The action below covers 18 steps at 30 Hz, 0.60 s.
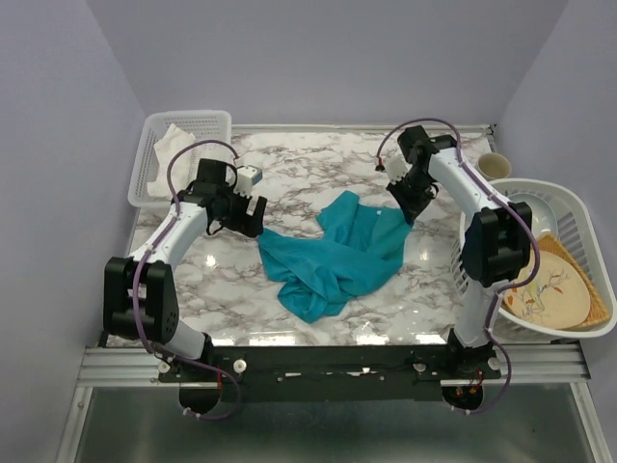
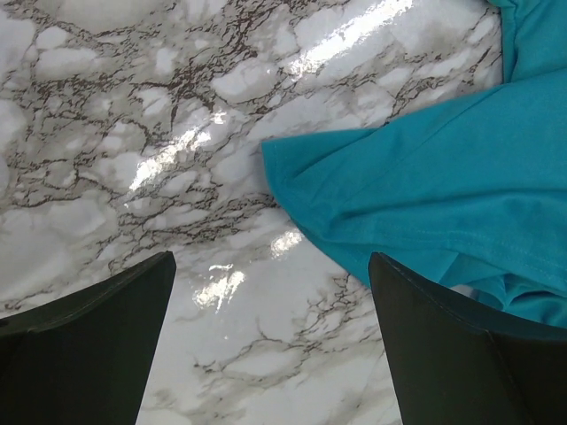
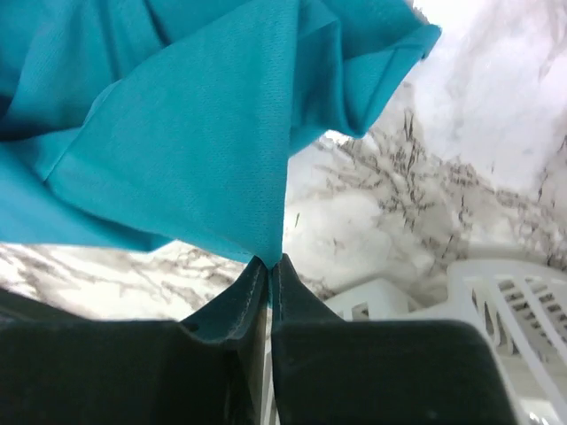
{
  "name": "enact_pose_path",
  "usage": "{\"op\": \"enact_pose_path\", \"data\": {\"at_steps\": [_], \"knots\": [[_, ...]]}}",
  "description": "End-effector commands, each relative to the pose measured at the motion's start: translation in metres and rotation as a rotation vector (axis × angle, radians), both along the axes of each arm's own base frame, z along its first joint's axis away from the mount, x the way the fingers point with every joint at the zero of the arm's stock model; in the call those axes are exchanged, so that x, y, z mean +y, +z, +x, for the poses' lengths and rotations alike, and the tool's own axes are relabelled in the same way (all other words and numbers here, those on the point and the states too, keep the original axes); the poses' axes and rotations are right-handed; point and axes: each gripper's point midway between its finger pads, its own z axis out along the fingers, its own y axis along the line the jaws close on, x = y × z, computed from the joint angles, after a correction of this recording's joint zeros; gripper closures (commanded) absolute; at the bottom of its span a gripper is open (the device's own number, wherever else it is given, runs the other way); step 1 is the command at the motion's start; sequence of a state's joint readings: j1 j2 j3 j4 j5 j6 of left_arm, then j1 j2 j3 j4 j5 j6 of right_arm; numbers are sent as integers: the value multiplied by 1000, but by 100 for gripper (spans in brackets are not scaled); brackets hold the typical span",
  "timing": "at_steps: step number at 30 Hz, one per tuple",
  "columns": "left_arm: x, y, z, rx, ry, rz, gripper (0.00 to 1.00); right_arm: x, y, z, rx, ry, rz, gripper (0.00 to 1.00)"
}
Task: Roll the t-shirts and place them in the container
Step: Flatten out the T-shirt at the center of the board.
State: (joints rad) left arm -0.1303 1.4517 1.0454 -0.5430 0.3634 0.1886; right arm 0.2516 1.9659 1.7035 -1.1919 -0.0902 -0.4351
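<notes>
A teal-blue t-shirt (image 1: 337, 253) lies crumpled in the middle of the marble table. My right gripper (image 1: 405, 210) is shut on the shirt's far right edge; in the right wrist view the fabric (image 3: 195, 133) hangs from the closed fingertips (image 3: 257, 283) above the table. My left gripper (image 1: 253, 220) is open and empty, just left of the shirt's left corner (image 2: 301, 168). In the left wrist view its two dark fingers (image 2: 97, 328) straddle bare marble, with the shirt (image 2: 443, 195) against the right finger.
A white basket (image 1: 145, 164) with a white cloth stands at the back left. A white rack (image 1: 578, 231) with plates stands at the right, with a cup (image 1: 494, 166) behind it. It also shows in the right wrist view (image 3: 496, 301).
</notes>
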Motion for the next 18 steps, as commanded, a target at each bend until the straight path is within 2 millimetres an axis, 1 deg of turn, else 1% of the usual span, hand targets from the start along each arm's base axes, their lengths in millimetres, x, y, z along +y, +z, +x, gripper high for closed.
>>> {"op": "enact_pose_path", "data": {"at_steps": [1,2,3,4,6,7,8,9,10,12,13,14,15,18], "knots": [[-15,-5,26,-17,2,12,1,-6,6,-24,65,-2,-12,81],[-17,-6,30,-15,8,10,1,-6,2,-29,81,-4,-6,77],[-19,-10,31,-5,16,13,1,-4,1,-31,84,-5,6,76],[-20,-18,33,12,22,20,1,-4,1,-32,86,-5,7,76],[-21,-25,35,30,30,32,1,-4,0,-36,97,-5,9,77],[-20,-33,35,49,38,49,2,-4,-1,-36,99,-5,8,80],[-19,-37,35,60,42,55,2,-4,-1,-36,103,-3,11,82],[-19,-40,33,70,44,63,3,-3,-1,-35,103,-5,12,84],[-18,-45,28,99,43,70,6,-2,-1,-35,106,-3,16,90],[-17,-52,20,144,44,78,8,0,-1,-33,107,-5,27,94],[-16,-57,13,179,57,80,9,1,0,-32,104,-3,29,99],[-17,-63,4,206,50,69,10,1,1,-29,97,-5,31,100],[-20,-64,0,216,38,54,12,3,3,-28,94,-4,38,99],[-32,-69,-5,236,21,17,21,5,10,-22,67,-4,48,100]]}}
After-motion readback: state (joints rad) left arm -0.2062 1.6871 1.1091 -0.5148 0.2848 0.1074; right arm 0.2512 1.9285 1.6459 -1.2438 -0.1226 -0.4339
